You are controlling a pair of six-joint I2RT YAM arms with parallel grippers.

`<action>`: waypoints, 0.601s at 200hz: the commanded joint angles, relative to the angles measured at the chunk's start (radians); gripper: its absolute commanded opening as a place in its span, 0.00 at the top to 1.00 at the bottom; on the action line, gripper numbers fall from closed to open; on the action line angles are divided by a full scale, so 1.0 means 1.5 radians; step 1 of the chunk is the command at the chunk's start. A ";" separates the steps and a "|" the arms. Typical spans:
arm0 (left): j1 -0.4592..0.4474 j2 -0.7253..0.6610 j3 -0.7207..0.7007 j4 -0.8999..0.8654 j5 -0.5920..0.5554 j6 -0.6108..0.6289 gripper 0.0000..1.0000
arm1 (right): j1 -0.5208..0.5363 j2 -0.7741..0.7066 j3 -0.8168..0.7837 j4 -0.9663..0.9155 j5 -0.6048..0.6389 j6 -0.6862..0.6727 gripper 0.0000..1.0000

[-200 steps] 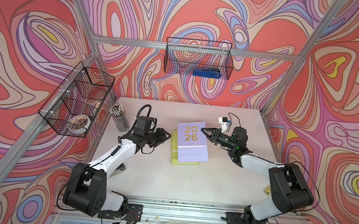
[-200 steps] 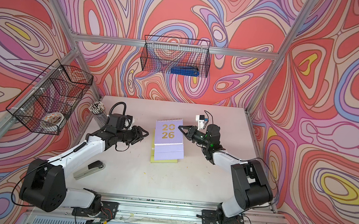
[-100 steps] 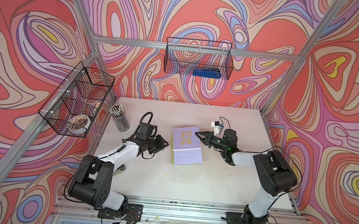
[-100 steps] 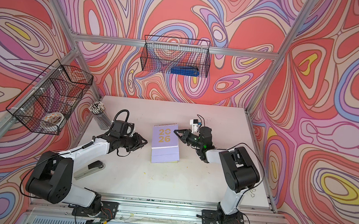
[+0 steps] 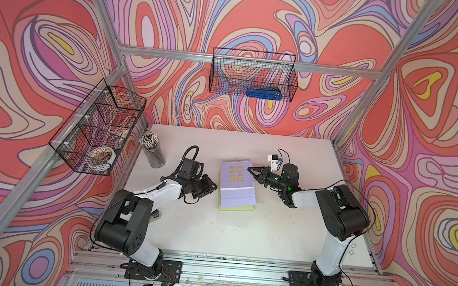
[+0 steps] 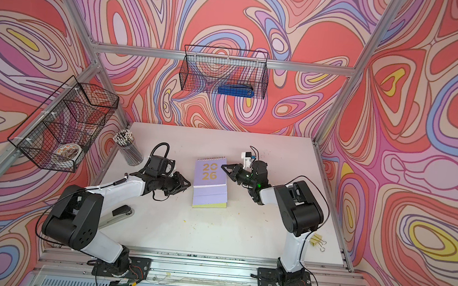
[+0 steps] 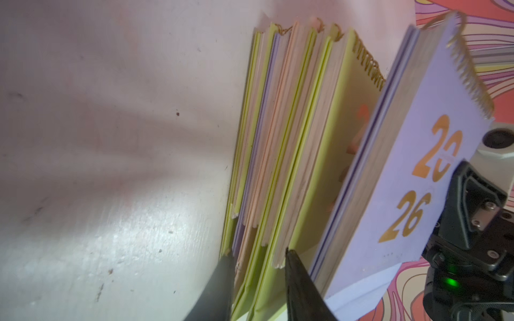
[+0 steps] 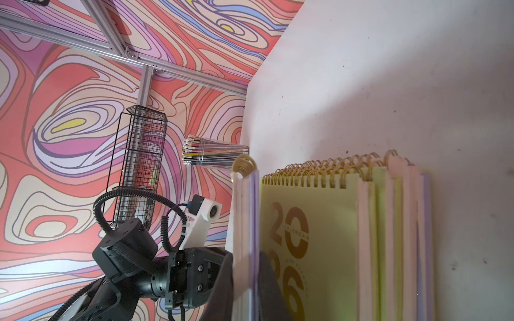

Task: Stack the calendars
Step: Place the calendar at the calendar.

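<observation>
1. The pile [image 5: 237, 208] of calendars lies flat in the middle of the bench [image 5: 241, 236]. From the side it looks like five: yellow-green, lilac and peach. They are paper and card, so I think they are light and a bit bendy.
2. My left hand [image 7: 258, 258] is at the left side of the pile. Its fingers are apart, with some of the edges between them. I cannot tell if it pinches them or only touches.
3. The lilac calendar [image 5: 235, 178] hangs just above the pile, tilted and not lying flat.
4. My right hand [image 8: 246, 266] is closed tight on its right edge, a bit farther back. The cover looks smooth, so I think it could slip or swing from such a thin hold.
5. The gold spiral [image 5: 237, 160] is at the far end. I think it could bend or snag, so a flat side edge is the best place to hold.
</observation>
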 commanded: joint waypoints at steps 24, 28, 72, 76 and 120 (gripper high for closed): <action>-0.003 0.014 -0.005 0.016 0.004 -0.005 0.68 | 0.008 0.022 0.017 0.047 -0.007 0.014 1.00; -0.004 0.014 -0.005 0.016 0.004 -0.004 0.68 | 0.009 0.024 0.017 0.049 -0.007 0.014 1.00; -0.004 0.017 -0.005 0.015 0.006 -0.002 0.68 | 0.011 0.038 0.021 0.049 -0.008 0.017 1.00; -0.004 0.018 -0.005 0.015 0.006 -0.001 0.68 | 0.011 0.038 0.020 0.049 -0.008 0.017 1.00; -0.004 0.020 -0.004 0.015 0.008 -0.002 0.68 | 0.011 0.042 0.021 0.046 -0.005 0.016 1.00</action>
